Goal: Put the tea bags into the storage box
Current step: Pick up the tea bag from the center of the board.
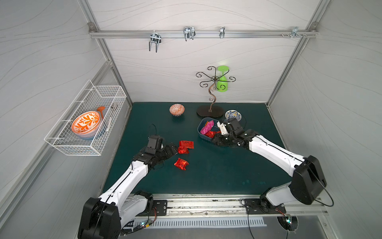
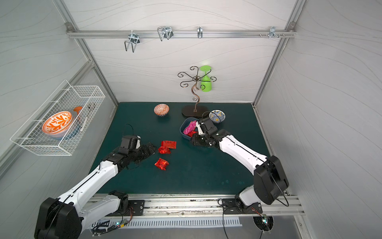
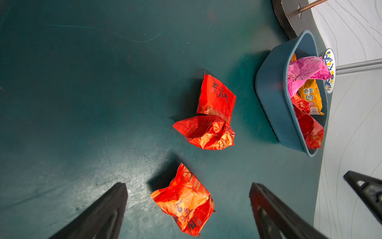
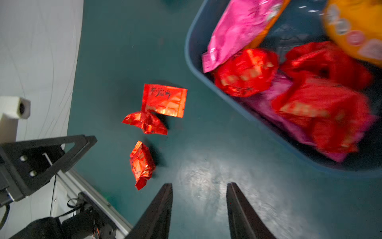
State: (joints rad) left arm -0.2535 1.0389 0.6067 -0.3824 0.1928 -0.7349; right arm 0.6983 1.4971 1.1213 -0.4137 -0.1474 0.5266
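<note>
While three red tea bags (image 1: 181,163) lie loose on the green mat (image 1: 206,175), the blue storage box (image 1: 199,128) sits near the back on the right, just beside a small blue and yellow bowl (image 1: 233,114). Inside the box are a pink bag (image 1: 207,126), some red bags (image 1: 210,134) and a yellow bag (image 3: 311,97). The right gripper (image 4: 199,186) is at the near edge of the box. Its two fingers are apart, and nothing is between them. The left gripper (image 3: 188,185) is by the loose bags in the middle of the mat. Its fingers are spread very wide and hold nothing. A flat bag (image 1: 186,144) and a crumpled bag (image 1: 183,150) touch each other. The third loose one lies nearer the front, apart from them.
</note>
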